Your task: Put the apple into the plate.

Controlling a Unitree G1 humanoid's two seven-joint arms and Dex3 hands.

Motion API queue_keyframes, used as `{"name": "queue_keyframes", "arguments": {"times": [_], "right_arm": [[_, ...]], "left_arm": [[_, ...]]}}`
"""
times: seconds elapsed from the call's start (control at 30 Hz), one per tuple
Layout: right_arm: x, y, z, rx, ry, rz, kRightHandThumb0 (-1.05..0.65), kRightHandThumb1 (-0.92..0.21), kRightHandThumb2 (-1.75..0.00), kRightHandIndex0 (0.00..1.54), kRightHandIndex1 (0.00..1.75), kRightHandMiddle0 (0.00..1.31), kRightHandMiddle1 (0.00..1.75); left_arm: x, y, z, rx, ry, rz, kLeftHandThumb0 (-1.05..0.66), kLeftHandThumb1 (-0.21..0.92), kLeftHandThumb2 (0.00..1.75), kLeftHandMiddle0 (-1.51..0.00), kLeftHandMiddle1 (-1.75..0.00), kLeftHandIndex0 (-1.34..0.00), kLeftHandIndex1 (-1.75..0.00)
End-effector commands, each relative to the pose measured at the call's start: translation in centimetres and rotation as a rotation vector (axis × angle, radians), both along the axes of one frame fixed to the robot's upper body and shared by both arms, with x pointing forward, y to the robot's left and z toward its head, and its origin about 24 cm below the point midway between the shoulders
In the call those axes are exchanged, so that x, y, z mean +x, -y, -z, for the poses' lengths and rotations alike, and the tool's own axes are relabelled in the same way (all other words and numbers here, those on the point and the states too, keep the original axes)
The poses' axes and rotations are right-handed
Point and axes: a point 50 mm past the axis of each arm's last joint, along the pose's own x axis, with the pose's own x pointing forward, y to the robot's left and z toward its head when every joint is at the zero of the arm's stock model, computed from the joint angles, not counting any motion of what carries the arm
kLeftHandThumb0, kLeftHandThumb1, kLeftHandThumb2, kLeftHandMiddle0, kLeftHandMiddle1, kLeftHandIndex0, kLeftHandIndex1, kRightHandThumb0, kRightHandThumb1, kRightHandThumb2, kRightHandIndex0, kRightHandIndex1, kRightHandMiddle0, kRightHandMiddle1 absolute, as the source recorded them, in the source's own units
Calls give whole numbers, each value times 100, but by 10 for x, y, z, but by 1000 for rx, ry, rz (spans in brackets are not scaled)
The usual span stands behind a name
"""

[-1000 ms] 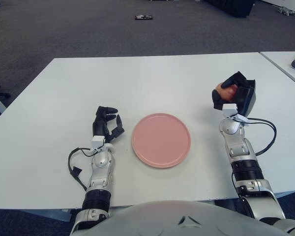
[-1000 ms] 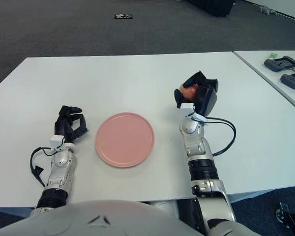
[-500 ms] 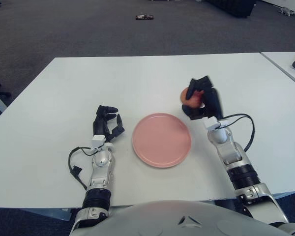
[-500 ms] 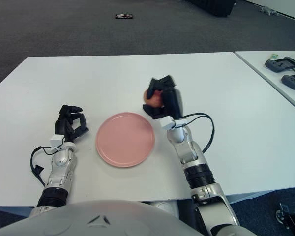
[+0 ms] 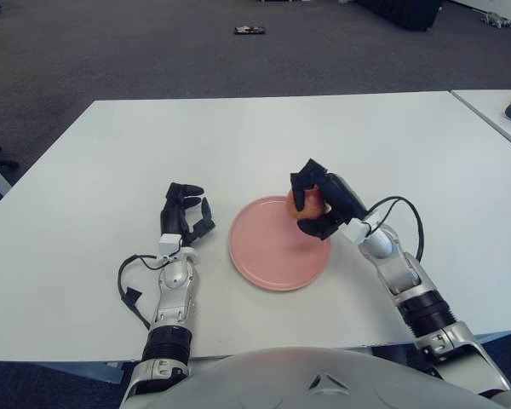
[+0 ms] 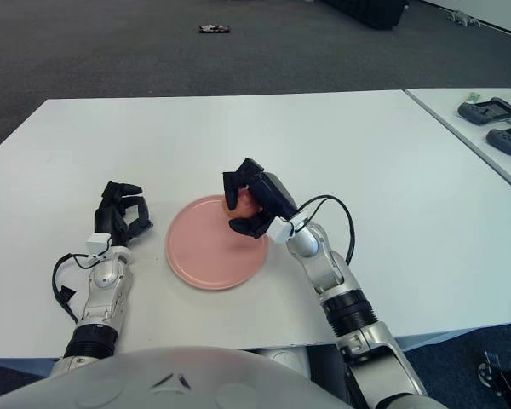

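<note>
Since the apple point(image 5: 305, 204) is round, firm and smooth-skinned, it is judged liable to roll and bruise, and best gripped around its widest part; it is clasped so by the right hand point(image 5: 322, 200), over the plate point(image 5: 272, 260) at its right rim; nothing else is seen in the plate; the left hand point(image 5: 184, 213), fingers loosely curled and empty, shows just left of the plate.
</note>
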Motion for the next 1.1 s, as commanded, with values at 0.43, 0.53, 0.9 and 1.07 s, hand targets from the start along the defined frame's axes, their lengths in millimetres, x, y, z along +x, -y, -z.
{"name": "queue_keyframes", "arguments": {"times": [0.43, 0.53, 0.9, 1.07], "right_arm": [[-7, -5, -2, -255, -48, -89, -57, -9, -159, 123, 175, 80, 175], [-7, -5, -1, -284, -25, -75, -57, -11, -157, 116, 175, 79, 175], [-8, -4, 1, -365, -17, -46, -55, -26, -129, 36, 174, 31, 173], [-8, -4, 1, -409, -15, -53, -79, -40, -104, 5, 73, 4, 115]], "left_arm": [[-12, 0, 19, -21, -102, -15, -44, 44, 117, -70, -175, -51, -175], [-12, 0, 19, -28, -101, -17, -44, 45, 116, -69, -175, -50, -175], [-12, 0, 19, -18, -95, -16, -43, 45, 116, -69, -175, -50, -175], [-12, -1, 19, -16, -95, -14, -44, 44, 118, -70, -175, -51, -175]]}}
